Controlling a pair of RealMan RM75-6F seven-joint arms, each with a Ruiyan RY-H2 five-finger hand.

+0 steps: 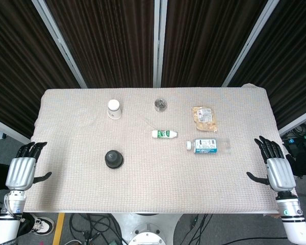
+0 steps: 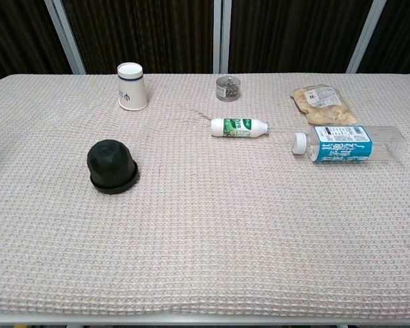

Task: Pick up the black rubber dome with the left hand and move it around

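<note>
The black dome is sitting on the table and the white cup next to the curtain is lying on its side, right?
Not quite. The black rubber dome does sit on the table, but the white cup is not lying down. It stands upside down, wide rim on the cloth, at the far edge near the curtain. The chest view shows this best. The things lying on their sides are the two bottles.

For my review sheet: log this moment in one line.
left hand open, table edge | right hand open | black rubber dome untouched on cloth
</note>
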